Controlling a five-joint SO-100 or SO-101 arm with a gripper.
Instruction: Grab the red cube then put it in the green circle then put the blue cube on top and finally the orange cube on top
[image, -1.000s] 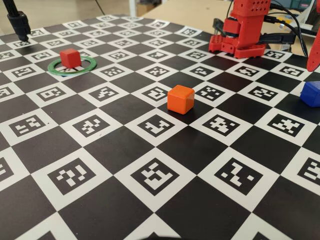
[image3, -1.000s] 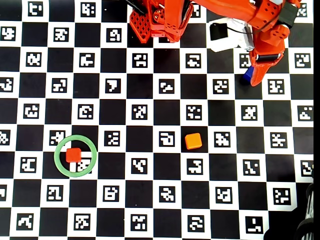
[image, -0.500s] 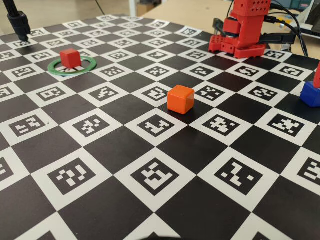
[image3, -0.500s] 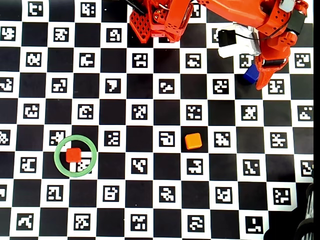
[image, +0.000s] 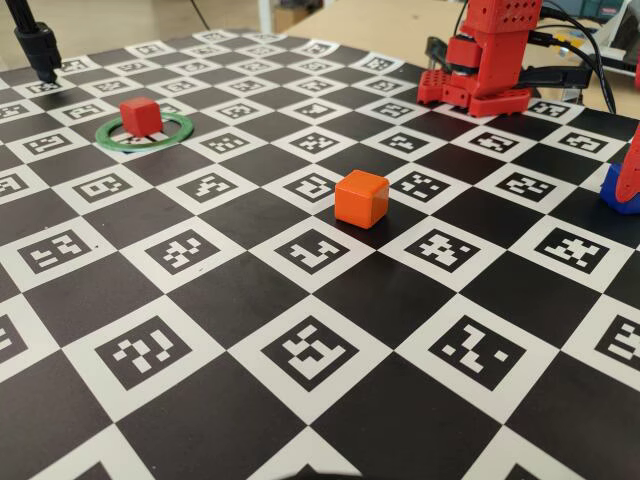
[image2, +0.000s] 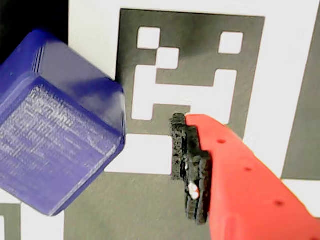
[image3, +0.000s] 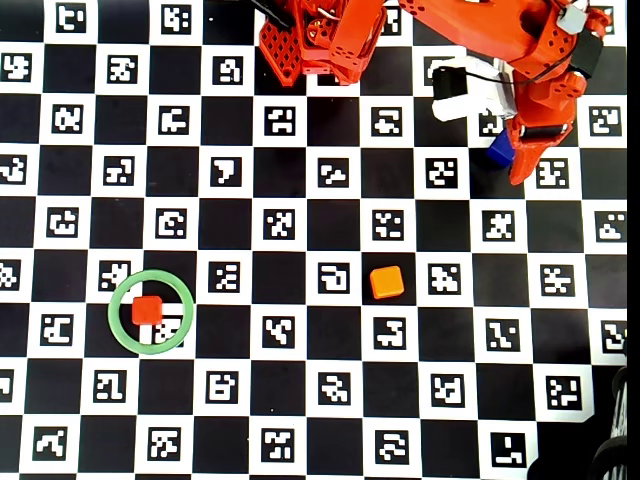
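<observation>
Down at the bench (image3: 300, 215) near its far right corner in the overhead view: end effector (image3: 510, 160), low over the blue cube (image3: 499, 150). Only a blue corner visible there, the rest hidden under the orange-red arm. Cannot tell from above how far apart the jaws stand.

Much closer in the wrist view: blue cube (image2: 55, 130) filling the left side, tilted in the picture, resting on a black-and-white marker square. One red finger with a black ribbed pad (image2: 190, 170) to the right of the cube, a clear gap of bench between pad and cube. No second finger in that picture, so cannot tell whether the end effector (image2: 150, 165) is wide or narrow; nothing gripped on the pad side.

From the fixed view at the bench's edge: just a red finger tip (image: 630, 170) at the right border, in front of a sliver of blue cube (image: 614, 198). Not shown elsewhere: a black stand (image: 35, 45) at the far left corner.

Well away from the end effector, toward the bench middle: orange cube (image3: 386, 282), standing alone. Farther still, across the bench: red cube (image3: 147, 310) inside the green circle (image3: 150, 277), off-centre toward the ring's left in the overhead view. Same pair small and distant in the fixed view, red cube (image: 140, 115) upright within the ring (image: 110, 135).
</observation>
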